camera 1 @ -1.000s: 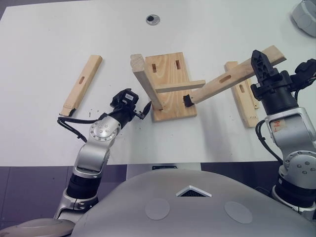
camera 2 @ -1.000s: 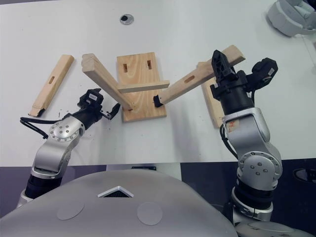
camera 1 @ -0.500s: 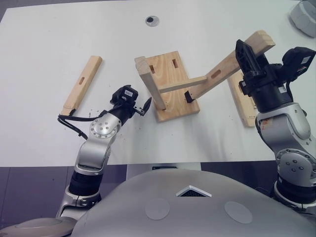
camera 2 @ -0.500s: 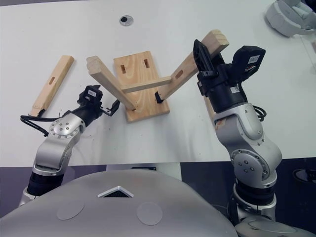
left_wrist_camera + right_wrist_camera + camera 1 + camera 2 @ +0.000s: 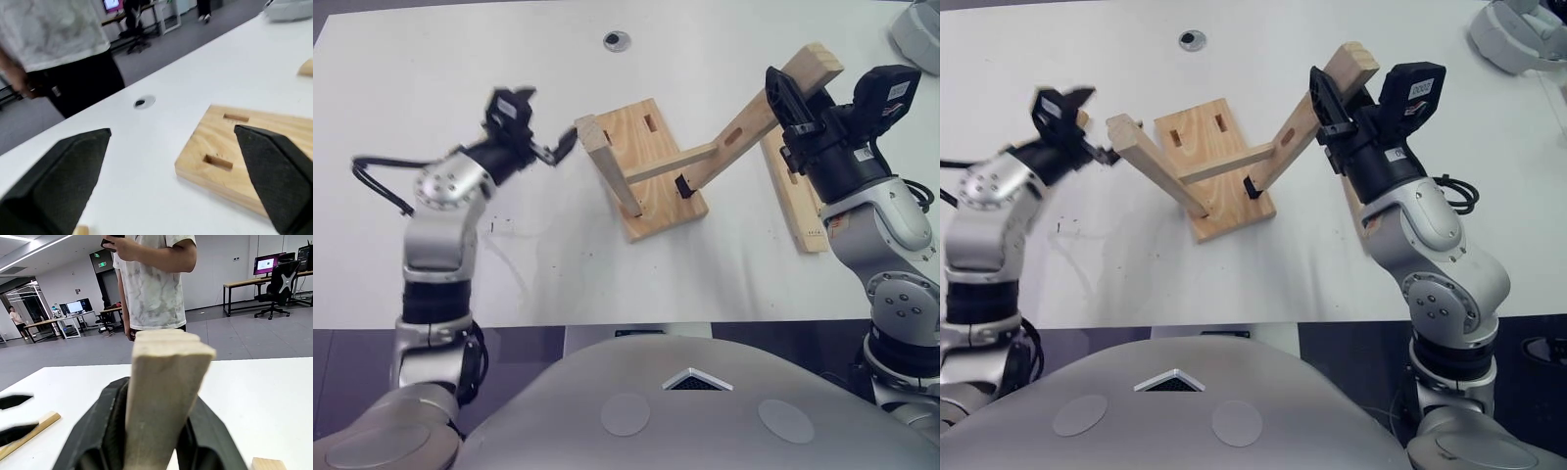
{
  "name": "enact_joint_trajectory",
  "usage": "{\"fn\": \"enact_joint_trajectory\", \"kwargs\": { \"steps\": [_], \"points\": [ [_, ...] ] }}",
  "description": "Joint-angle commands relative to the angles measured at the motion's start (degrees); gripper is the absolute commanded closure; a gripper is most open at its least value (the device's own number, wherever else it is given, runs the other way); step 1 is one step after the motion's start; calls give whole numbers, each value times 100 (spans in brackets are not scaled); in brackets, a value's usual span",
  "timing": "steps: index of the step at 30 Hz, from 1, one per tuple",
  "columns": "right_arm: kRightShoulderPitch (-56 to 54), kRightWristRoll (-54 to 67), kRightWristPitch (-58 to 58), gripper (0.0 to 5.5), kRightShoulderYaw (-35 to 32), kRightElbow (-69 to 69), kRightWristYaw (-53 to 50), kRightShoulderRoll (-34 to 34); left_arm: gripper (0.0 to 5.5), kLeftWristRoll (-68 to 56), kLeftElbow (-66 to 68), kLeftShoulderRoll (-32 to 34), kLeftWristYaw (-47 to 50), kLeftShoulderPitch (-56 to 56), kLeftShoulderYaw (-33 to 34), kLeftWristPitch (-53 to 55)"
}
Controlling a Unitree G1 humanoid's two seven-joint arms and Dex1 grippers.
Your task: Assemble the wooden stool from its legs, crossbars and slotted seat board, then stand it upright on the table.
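The slotted seat board (image 5: 656, 174) lies flat on the white table. One wooden leg (image 5: 607, 164) rises tilted from its near left part. A crossbar (image 5: 671, 164) joins that leg to a second leg (image 5: 749, 119), which slants up to the right. My right gripper (image 5: 790, 100) is shut on this second leg near its upper end, as the right wrist view shows (image 5: 164, 396). Raised beside the top of the first leg, my left gripper (image 5: 551, 122) is open and holds nothing. The left wrist view shows its fingers (image 5: 63, 171) spread above the table, with the seat board (image 5: 244, 152) beyond.
A loose leg lies flat on the table to the right of the board, under my right arm. A round grommet hole (image 5: 616, 39) is at the table's back. A grey object (image 5: 918, 29) sits at the far right corner. A person (image 5: 156, 279) stands behind the table.
My left arm lifted from the table at the left of the board up to the first leg's top. My right gripper swung its leg left and more upright. The board turned slightly.
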Motion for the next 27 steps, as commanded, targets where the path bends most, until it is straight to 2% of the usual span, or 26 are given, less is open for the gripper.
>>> {"fn": "enact_joint_trajectory", "kwargs": {
  "steps": [1,3,7,12,16,27],
  "points": [
    [-168,-513,749,435,294,619,420,-542,85,119,2038,230,-1640,-1259,-651,-663],
    [-440,-625,710,434,495,899,917,-699,85,333,2876,245,-2479,-1765,-1146,-821],
    [-1148,-1262,437,430,1225,1500,1736,-814,85,893,4096,104,-2542,-2162,-1512,-1626],
    [-1280,-1381,526,428,1507,1556,1933,-722,85,564,4141,-308,-2769,-2164,-1381,-1752],
    [-1515,-1450,752,427,1596,1950,1958,-642,85,-29,3558,-507,-3259,-2265,-1174,-1326],
    [-1724,-1476,782,426,1659,2299,2030,-568,85,446,3677,-569,-3538,-2484,-1665,-1589]
  ]
}}
